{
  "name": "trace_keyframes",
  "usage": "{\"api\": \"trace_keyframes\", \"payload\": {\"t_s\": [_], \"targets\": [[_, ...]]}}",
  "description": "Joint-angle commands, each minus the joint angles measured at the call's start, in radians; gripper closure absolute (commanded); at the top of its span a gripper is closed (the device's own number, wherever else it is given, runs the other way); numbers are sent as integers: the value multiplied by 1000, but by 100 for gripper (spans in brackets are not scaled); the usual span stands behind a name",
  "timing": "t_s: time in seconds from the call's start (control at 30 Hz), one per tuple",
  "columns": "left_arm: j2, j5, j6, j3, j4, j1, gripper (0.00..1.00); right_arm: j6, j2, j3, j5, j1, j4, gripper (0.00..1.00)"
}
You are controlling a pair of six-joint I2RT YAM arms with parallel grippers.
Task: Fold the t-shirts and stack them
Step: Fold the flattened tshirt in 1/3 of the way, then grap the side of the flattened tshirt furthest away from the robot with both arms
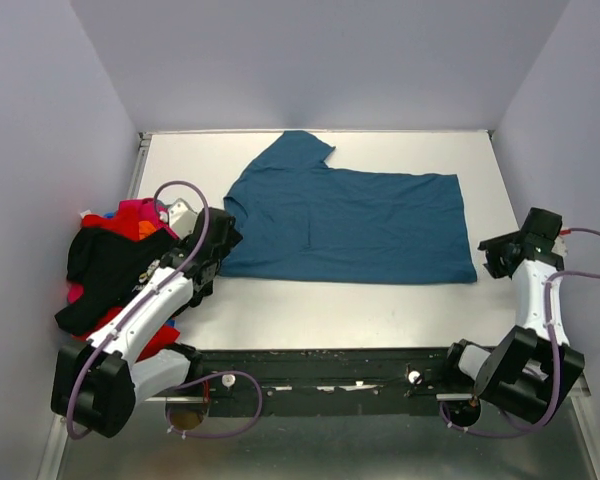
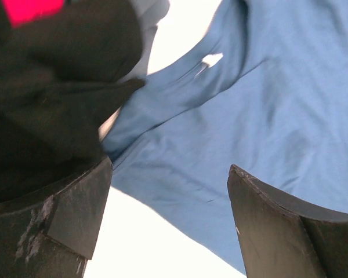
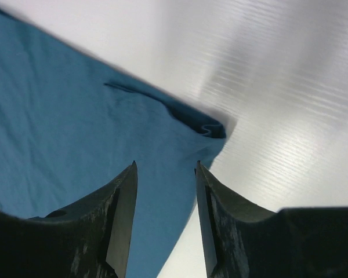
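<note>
A teal-blue t-shirt (image 1: 350,225) lies spread flat across the middle of the white table (image 1: 310,310), one sleeve pointing to the back. My left gripper (image 1: 223,245) hovers at the shirt's near left corner; in the left wrist view its jaws (image 2: 169,168) stand wide open above the cloth edge (image 2: 267,104). My right gripper (image 1: 492,255) sits at the near right corner. There its jaws (image 3: 165,165) are open, the hem corner (image 3: 211,130) just beyond the tips, with nothing pinched. A pile of t-shirts, black (image 1: 105,265) over red (image 1: 130,218), lies at the left edge.
Grey walls close in the table on the left, back and right. The black rail (image 1: 330,385) with both arm bases runs along the near edge. My left arm (image 1: 145,305) lies over the pile of shirts.
</note>
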Motion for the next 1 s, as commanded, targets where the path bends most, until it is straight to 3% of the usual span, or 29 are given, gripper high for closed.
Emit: {"api": "trace_keyframes", "payload": {"t_s": [0.0, 0.17, 0.3, 0.47, 0.77, 0.97], "targets": [[21, -75, 198, 151, 28, -6, 8, -98, -53, 27, -105, 13, 141, 48], [184, 16, 404, 338, 145, -4, 4, -133, -67, 1, -199, 99, 323, 49], [348, 100, 505, 490, 244, 15, 1, -161, -9, 57, -167, 209, 384, 51], [654, 210, 528, 774, 263, 69, 1, -153, 67, 91, -177, 295, 511, 54], [1241, 318, 525, 1429, 197, 117, 1, -143, 142, 122, -116, 395, 672, 54], [1497, 385, 415, 1681, 229, 166, 5, -141, 170, 124, -102, 403, 718, 54]]}}
